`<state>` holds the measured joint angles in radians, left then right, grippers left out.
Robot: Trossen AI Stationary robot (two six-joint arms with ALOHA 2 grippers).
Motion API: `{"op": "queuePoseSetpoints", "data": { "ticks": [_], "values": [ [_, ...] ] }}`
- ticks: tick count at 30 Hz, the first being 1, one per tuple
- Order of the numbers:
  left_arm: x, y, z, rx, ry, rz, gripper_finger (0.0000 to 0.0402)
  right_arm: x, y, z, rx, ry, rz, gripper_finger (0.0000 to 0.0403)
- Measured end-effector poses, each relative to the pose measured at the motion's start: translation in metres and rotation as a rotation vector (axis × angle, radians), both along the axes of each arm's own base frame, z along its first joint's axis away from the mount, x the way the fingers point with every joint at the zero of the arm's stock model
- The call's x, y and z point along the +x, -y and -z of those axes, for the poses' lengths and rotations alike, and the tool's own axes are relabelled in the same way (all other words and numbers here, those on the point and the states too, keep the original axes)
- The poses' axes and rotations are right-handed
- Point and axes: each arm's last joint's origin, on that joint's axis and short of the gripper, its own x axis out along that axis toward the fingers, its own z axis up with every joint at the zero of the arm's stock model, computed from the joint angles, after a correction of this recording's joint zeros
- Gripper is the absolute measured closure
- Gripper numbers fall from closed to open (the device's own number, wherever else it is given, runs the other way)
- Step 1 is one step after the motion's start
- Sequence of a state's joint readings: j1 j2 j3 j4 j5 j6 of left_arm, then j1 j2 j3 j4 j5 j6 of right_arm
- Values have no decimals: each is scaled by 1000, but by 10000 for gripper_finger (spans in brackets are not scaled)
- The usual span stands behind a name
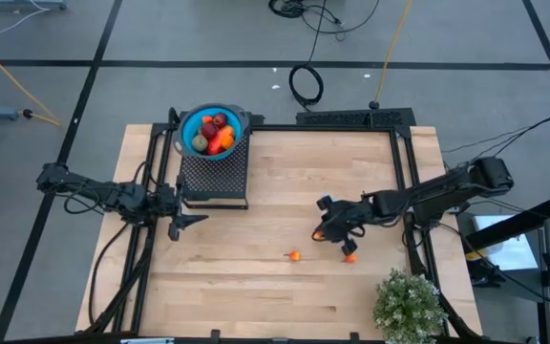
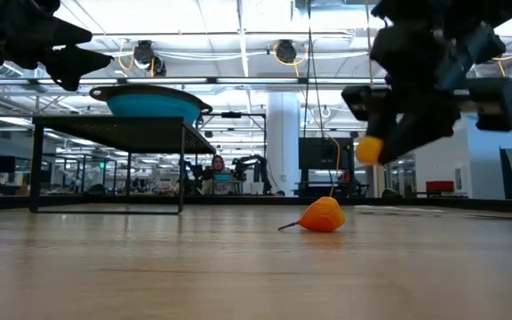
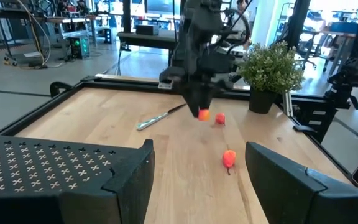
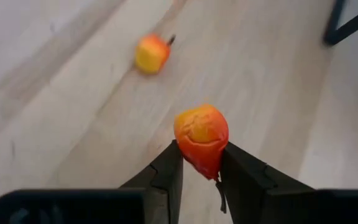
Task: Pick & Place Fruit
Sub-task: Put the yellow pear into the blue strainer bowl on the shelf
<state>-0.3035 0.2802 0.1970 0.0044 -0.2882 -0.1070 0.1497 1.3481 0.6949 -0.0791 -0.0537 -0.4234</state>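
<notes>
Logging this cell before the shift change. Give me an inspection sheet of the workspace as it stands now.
Surface: wooden table.
Job's things: bowl of fruit on a rack; two orange fruits loose on the table.
Clutter: plant, utensil.
Claws: right claw shut on a small orange fruit, off the table; left claw open beside the rack.
Cables: coil on the floor.
Surroundings: workshop hall.

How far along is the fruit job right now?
Done: several fruits already sit in the blue bowl on the black rack. In hand: the right hand is shut on a small orange fruit, lifted off the table. Left: two orange fruits on the wood, one mid-table and one nearer the plant. The left hand waits open beside the rack.
</notes>
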Motion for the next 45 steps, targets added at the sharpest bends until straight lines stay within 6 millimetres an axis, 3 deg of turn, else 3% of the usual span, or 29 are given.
{"op": "queuePoseSetpoints", "data": {
  "ticks": [4, 15, 20, 25, 45],
  "values": [
    [0, 0, 0, 1, 0, 1, 151, -4, -1, -16, 85, 72, -13, 318],
    [0, 0, 0, 1, 0, 1, 151, -2, 2, -61, 707, 219, -317, 319],
    [0, 0, 0, 2, 0, 2, 151, 0, 3, -79, 861, 276, -410, 319],
    [0, 0, 0, 2, 0, 5, 151, 0, 3, -93, 937, 327, -466, 319],
    [0, 1, 0, 1, -1, 29, 151, 0, 3, -91, 943, 299, -449, 319]
  ]
}}
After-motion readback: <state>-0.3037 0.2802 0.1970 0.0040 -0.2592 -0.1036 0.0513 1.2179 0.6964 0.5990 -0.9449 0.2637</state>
